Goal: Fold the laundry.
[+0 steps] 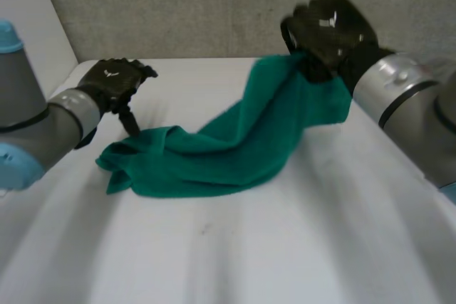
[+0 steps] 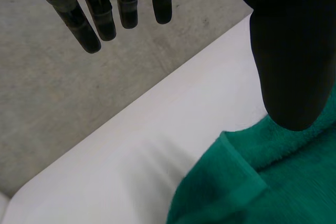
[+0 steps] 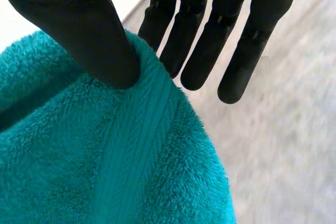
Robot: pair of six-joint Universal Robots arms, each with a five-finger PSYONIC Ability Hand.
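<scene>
A teal green towel lies rumpled across the white table, its right end lifted off the surface. My right hand holds that raised end. In the right wrist view the thumb presses the towel's banded edge against the straight fingers behind it. My left hand hovers at the towel's left end, open. In the left wrist view its fingers hang straight over the table's far edge, and the thumb stands above the towel's corner.
A grey wall runs close behind the table's far edge. A white side panel stands at the back left. Bare tabletop stretches in front of the towel.
</scene>
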